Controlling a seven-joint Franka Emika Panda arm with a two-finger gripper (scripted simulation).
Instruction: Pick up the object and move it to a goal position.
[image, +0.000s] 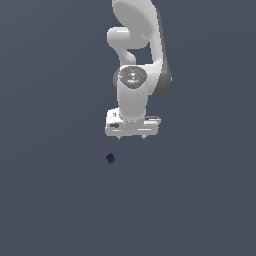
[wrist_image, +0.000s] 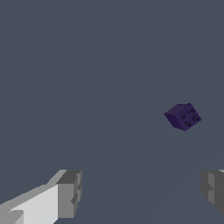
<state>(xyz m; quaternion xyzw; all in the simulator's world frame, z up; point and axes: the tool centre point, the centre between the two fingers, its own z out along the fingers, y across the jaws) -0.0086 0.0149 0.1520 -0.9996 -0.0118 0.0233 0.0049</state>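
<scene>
Cube (image: 110, 158), the object of the task, is placed here relative to the arm (image: 135, 60), the largest body in the scene. It lies below the arm's gripper (image: 131, 136), offset toward the exterior view's left and clear of it. The gripper's two fingers (wrist_image: 70, 192) stand wide apart with nothing between them. The cube (wrist_image: 183, 116) is tiny and dark purple-navy, with four studs on one face. It has no long axis and sits rotated, an edge toward the wrist camera. Judged rigid and very light; its opposite flat sides offer the best hold.
</scene>
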